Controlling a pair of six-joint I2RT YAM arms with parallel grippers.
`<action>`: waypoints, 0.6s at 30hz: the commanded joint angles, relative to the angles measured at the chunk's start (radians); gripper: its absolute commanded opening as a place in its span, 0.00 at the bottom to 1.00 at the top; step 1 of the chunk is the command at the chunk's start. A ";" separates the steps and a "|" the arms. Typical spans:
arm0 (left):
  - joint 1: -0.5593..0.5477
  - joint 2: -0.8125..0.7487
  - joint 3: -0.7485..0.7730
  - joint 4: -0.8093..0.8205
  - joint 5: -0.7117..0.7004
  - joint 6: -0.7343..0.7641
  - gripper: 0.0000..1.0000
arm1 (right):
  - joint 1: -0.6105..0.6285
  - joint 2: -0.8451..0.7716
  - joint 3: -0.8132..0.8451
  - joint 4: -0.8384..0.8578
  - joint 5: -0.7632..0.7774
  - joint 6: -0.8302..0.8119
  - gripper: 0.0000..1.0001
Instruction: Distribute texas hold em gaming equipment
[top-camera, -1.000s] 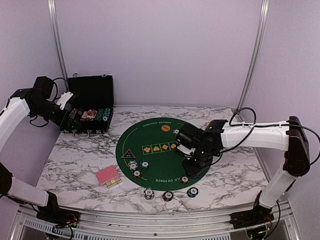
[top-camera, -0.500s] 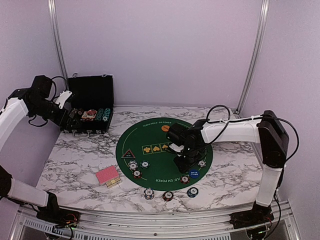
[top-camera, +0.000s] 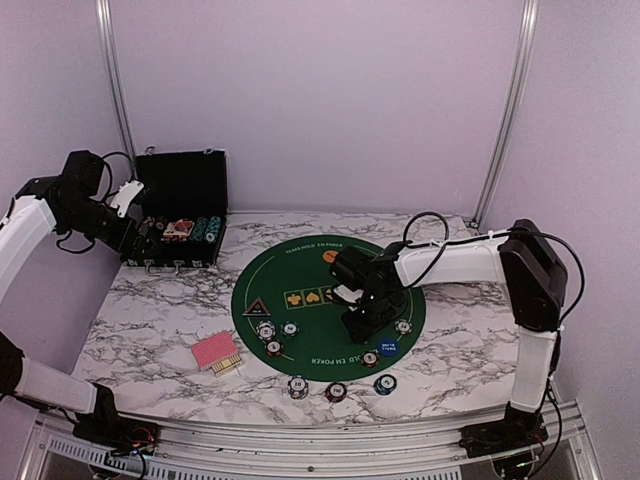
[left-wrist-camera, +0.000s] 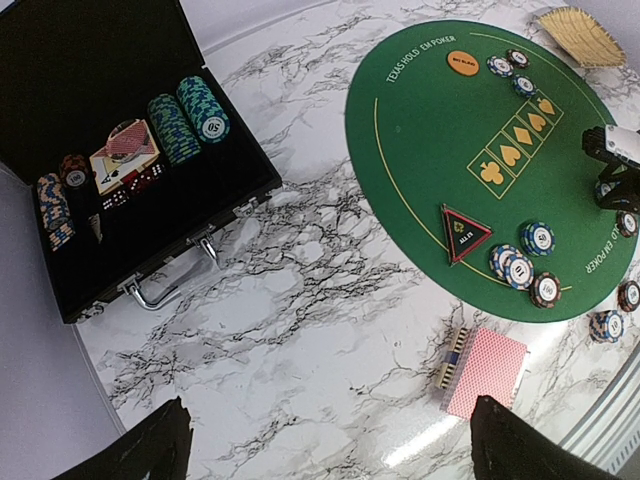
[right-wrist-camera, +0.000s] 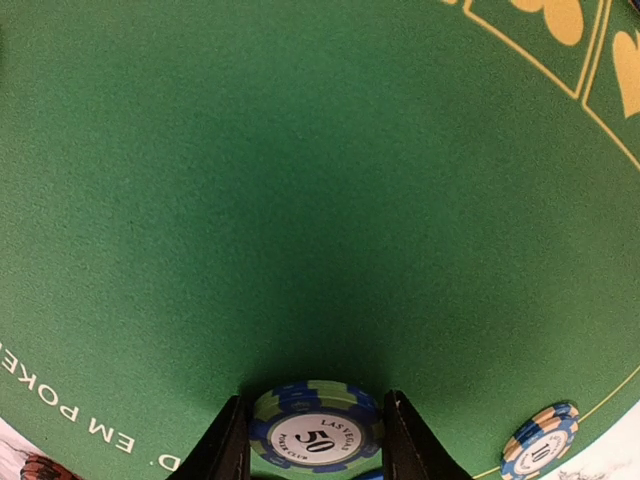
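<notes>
On the left, the left gripper (left-wrist-camera: 328, 420) hangs over the marble table (left-wrist-camera: 300, 290) with its fingers spread wide, near the black case (left-wrist-camera: 60, 90). The red cards (left-wrist-camera: 487, 370) lie beside the green mat (left-wrist-camera: 440, 130). Over the mat, the right gripper (right-wrist-camera: 315, 445) pinches a blue 50 chip (right-wrist-camera: 316, 425).

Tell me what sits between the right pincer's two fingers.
A blue-edged chip marked 50 sits inside the right pincer, spanning finger to finger, over the green mat. The right wrist view shows it.
</notes>
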 joint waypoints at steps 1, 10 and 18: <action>0.003 -0.015 0.019 -0.011 0.003 0.009 0.99 | -0.004 -0.011 -0.019 0.035 -0.025 -0.005 0.13; 0.003 -0.013 0.017 -0.011 0.008 0.009 0.99 | -0.006 -0.078 -0.114 0.029 -0.011 0.001 0.14; 0.003 -0.015 -0.002 -0.011 0.006 0.018 0.99 | -0.008 -0.066 -0.093 0.032 -0.020 0.000 0.28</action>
